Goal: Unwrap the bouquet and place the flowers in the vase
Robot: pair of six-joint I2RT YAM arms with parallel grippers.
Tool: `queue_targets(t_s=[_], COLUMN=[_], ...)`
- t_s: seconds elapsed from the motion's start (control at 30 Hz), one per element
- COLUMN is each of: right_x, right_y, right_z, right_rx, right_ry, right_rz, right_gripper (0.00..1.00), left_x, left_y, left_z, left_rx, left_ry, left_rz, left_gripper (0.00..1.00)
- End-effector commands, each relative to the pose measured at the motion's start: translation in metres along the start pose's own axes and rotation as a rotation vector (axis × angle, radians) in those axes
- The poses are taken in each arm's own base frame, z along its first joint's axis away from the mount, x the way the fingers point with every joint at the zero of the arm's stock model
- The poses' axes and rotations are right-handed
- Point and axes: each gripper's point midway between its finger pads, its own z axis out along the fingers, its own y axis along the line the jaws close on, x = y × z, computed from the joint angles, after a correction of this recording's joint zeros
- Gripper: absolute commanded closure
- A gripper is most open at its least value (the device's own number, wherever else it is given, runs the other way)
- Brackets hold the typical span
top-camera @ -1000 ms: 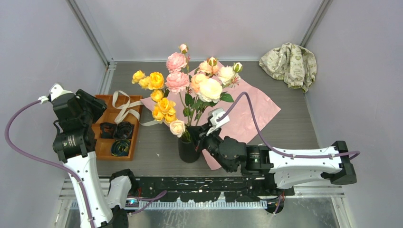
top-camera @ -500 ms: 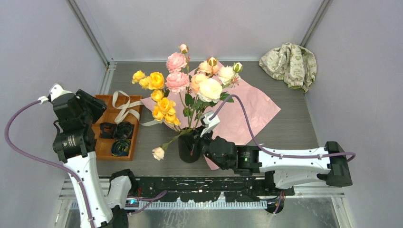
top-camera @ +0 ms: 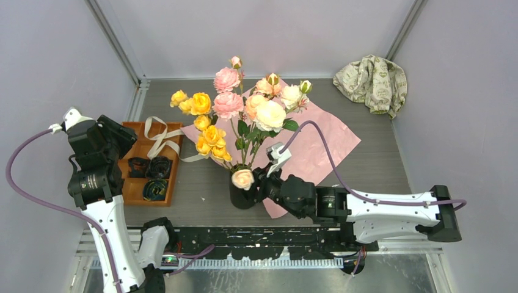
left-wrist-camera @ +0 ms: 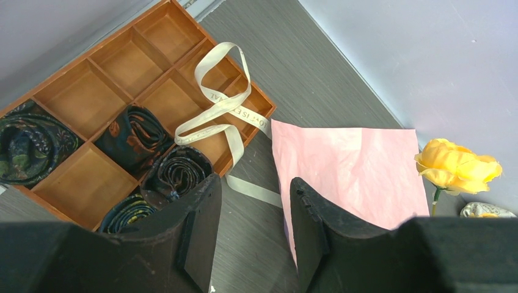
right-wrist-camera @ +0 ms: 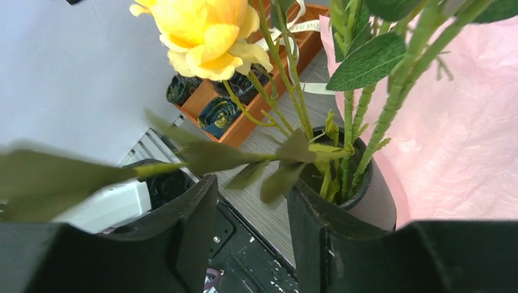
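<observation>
The black vase [top-camera: 243,194] stands at the table's near middle with the flowers [top-camera: 244,110] upright in it, yellow, pink and cream blooms far above its rim. One cream rose [top-camera: 243,178] hangs low over the vase mouth. My right gripper [top-camera: 261,182] sits just right of the vase; in the right wrist view it [right-wrist-camera: 251,186] is open, with a blurred leafy stem [right-wrist-camera: 244,160] crossing above the gap and the vase rim [right-wrist-camera: 366,183] beside the right finger. The bouquet's pink wrapping paper [top-camera: 317,143] lies flat. My left gripper [left-wrist-camera: 253,189] is open and empty.
An orange tray [top-camera: 137,183] of dark coiled rolls sits at the left, with the beige ribbon [top-camera: 160,137] draped over its far corner. A beige patterned cloth [top-camera: 372,79] lies in the back right corner. Grey walls close in the table on three sides.
My right gripper has opened and let go of the cream rose's stem. That rose dipped low to the vase's left, then swung back up over the vase mouth. The left arm stayed still.
</observation>
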Motion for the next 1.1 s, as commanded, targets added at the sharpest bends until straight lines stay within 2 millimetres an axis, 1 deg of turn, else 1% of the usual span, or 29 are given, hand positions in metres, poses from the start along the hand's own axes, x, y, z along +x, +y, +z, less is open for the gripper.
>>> queue_targets(t_s=[0.0, 0.17, 0.33, 0.53, 0.77, 0.87, 0.93, 1.0, 1.07], right_x=[-0.033, -0.043, -0.037, -0.031, -0.027, -0.026, -0.026, -0.030, -0.036], right_y=[0.014, 0.009, -0.008, -0.038, -0.081, -0.090, -0.094, -0.101, -0.112], right_z=[-0.019, -0.033, -0.044, -0.061, -0.081, -0.086, -0.088, -0.092, -0.098], right_rx=[-0.058, -0.063, -0.017, 0.079, 0.277, 0.313, 0.330, 0.368, 0.427], right_ry=[-0.062, -0.092, -0.058, -0.038, 0.008, 0.018, 0.016, 0.003, -0.016], right_rz=[0.052, 0.079, 0.066, 0.051, -0.006, -0.017, -0.017, -0.019, -0.033], right_gripper=[0.46, 0.44, 0.44, 0.44, 0.46, 0.47, 0.50, 0.52, 0.53], left_x=[-0.010, -0.010, -0.011, -0.010, -0.012, -0.012, -0.012, -0.013, -0.015], left_y=[-0.005, -0.005, -0.006, -0.006, -0.009, -0.010, -0.011, -0.011, -0.011], left_z=[-0.008, -0.009, -0.009, -0.009, -0.010, -0.010, -0.011, -0.013, -0.015], left_rx=[0.025, 0.027, 0.027, 0.031, 0.039, 0.042, 0.045, 0.046, 0.045], left_ry=[-0.042, -0.042, -0.045, -0.040, -0.043, -0.042, -0.042, -0.045, -0.051], left_rz=[0.001, 0.000, 0.000, -0.004, -0.009, -0.013, -0.014, -0.013, -0.012], left_gripper=[0.54, 0.54, 0.54, 0.54, 0.54, 0.54, 0.54, 0.54, 0.53])
